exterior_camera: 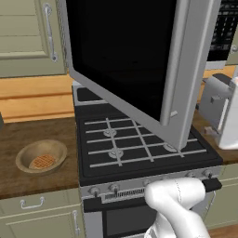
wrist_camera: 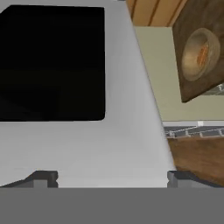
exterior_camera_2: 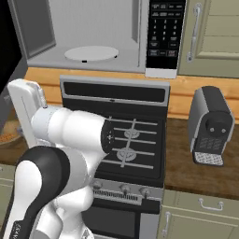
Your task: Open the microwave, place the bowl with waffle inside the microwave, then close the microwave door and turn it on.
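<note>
Microwave door [exterior_camera: 139, 65] hangs swung open over your stove [exterior_camera: 139, 144]. Your gripper [wrist_camera: 111, 177] sits jaws apart against it. Bowl [exterior_camera: 41, 156] with waffle [exterior_camera: 42, 161] waits left.

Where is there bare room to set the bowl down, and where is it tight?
Free: the microwave floor around its white turntable, and the wooden counter around the bowl. Tight: above the stove, where the open microwave door hangs.

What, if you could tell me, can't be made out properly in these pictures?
- Microwave top: cut off by the frame edge, right base view.
- Keypad labels: too small, right base view.
- Bowl: mostly behind the arm, right base view.
- Toaster: partly hidden by the microwave door, left base view.
</note>
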Tool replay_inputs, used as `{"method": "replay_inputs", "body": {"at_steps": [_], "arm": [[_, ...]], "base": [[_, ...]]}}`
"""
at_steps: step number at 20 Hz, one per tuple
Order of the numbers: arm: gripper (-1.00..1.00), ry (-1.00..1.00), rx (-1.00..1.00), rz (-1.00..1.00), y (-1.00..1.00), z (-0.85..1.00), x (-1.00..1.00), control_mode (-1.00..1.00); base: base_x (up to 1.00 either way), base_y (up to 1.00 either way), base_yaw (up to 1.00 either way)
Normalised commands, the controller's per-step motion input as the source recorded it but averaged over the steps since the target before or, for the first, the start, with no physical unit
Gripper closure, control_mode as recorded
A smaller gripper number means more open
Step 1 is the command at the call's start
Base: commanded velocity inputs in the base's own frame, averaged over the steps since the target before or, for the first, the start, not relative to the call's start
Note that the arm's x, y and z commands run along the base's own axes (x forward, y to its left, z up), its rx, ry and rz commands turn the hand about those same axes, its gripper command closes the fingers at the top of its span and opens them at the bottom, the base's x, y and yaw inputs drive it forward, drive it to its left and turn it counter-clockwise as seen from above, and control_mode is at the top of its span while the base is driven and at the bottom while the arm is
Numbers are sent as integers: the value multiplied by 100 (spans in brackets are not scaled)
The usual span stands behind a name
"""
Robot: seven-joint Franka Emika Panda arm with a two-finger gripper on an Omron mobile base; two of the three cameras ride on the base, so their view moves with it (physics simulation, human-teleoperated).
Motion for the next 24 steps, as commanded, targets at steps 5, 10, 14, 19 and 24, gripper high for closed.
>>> {"method": "replay_inputs", "body": {"at_steps": [5,10,14,19,24], "arm": [[-100,0,-7,10,84,0,21,-100],[-100,0,0,2,73,-3,2,-100],[-100,0,0,2,74,-11,0,-100],[-100,0,0,4,72,-13,0,-100],[-100,0,0,4,66,-12,0,-100]], "base": [[0,0,0],[0,0,0],[0,0,0],[0,0,0],[0,0,0]]}}
